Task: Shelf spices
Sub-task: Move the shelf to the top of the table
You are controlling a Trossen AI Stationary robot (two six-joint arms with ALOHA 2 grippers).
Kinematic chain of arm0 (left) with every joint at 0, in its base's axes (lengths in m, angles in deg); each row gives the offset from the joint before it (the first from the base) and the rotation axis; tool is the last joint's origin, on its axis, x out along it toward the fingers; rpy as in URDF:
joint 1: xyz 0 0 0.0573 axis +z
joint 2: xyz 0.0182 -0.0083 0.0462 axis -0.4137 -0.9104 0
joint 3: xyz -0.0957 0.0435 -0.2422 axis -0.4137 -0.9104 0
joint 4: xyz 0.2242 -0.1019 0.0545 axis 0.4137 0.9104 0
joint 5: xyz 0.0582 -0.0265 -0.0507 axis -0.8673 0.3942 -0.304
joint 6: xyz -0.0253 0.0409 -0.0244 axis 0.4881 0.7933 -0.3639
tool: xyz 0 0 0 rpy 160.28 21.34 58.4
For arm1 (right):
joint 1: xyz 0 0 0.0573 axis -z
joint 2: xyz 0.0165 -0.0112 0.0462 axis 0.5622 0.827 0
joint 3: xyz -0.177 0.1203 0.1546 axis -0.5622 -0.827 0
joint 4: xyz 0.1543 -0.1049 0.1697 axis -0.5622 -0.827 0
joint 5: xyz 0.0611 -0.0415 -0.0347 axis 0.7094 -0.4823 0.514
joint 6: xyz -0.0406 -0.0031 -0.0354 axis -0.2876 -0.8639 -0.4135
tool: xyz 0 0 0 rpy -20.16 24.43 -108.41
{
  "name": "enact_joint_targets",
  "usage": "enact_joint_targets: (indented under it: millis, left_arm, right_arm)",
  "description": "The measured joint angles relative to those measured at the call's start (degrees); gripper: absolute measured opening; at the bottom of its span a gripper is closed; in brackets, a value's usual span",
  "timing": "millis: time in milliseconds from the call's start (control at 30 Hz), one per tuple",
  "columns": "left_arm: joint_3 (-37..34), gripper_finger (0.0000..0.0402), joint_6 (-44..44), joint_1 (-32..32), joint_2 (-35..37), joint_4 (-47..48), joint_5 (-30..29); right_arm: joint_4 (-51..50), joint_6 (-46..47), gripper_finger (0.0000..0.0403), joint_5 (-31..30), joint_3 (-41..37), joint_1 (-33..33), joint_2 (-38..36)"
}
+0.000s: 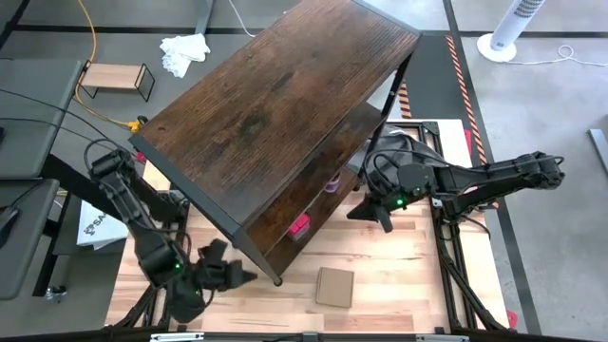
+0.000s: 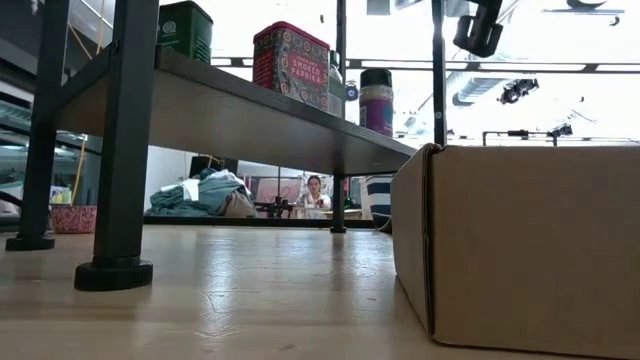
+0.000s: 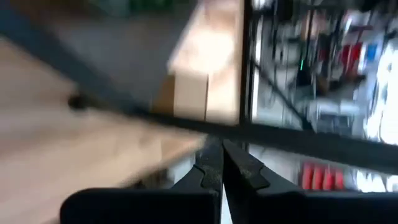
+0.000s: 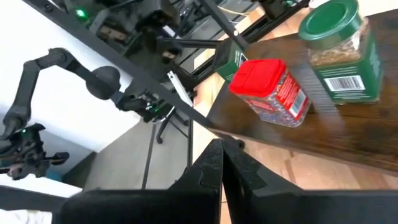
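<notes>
The shelf (image 1: 275, 114) stands slantwise on the table on its black legs (image 2: 115, 270). Spices stand on a lower board: a green-lidded one (image 2: 185, 28), a red boxy tin (image 2: 290, 62), a dark bottle (image 2: 336, 85) and a purple-labelled jar (image 2: 377, 100). The right wrist view shows a red-lidded container (image 4: 270, 90) and the green-lidded one (image 4: 345, 53) on the board. My right gripper (image 1: 382, 217) hangs shut beside the shelf's right side, above the table (image 4: 222, 149). My left gripper (image 1: 237, 275) is shut near the shelf's near corner leg (image 3: 222, 158). The pale spice is hidden.
A square cardboard box (image 1: 334, 287) lies near the table's near edge, large at the right of the low view (image 2: 530, 240). A small light-wood rack (image 1: 116, 80) and a white cloth (image 1: 183, 49) sit beyond the table's far left. A person shows far behind (image 2: 316, 190).
</notes>
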Motion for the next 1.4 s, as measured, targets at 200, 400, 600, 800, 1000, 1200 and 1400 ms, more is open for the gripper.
enact_joint_targets:
  millis: [200,400,600,800,1000,1200,1400]
  left_arm:
    - [0.03,0.0,2.08,4.17,0.03,-0.41,-5.23]
    - [0.07,0.0,0.0,5.79,1.24,8.69,-4.66]
    - [0.01,0.0,-0.5,6.69,5.11,19.08,-4.73]
    - [0.01,0.0,-0.47,7.48,11.46,31.7,-4.74]
    - [0.01,0.0,0.06,9.4,17.47,43.01,-4.85]
    - [0.01,0.0,0.46,11.87,21.27,52.57,-4.96]
    - [-1.71,0.0,7.41,16.28,24.96,52.15,-5.1]
  right_arm:
    - [0.24,-0.76,0.0,-0.71,0.0,0.0,0.0]
    - [1.85,-0.75,0.0,-1.27,-0.02,0.0,-0.02]
    - [3.17,-0.27,0.0,-2.24,-0.02,0.02,-0.02]
    - [3.1,-0.3,0.0,-5.33,-0.02,0.02,0.0]
    - [3.36,-0.21,0.0,-6.8,-0.02,0.02,0.0]
    - [4.96,0.37,0.0,-7.42,-0.02,0.02,0.01]
    - [7.91,0.74,0.0,-7.4,-0.02,0.0,0.0]
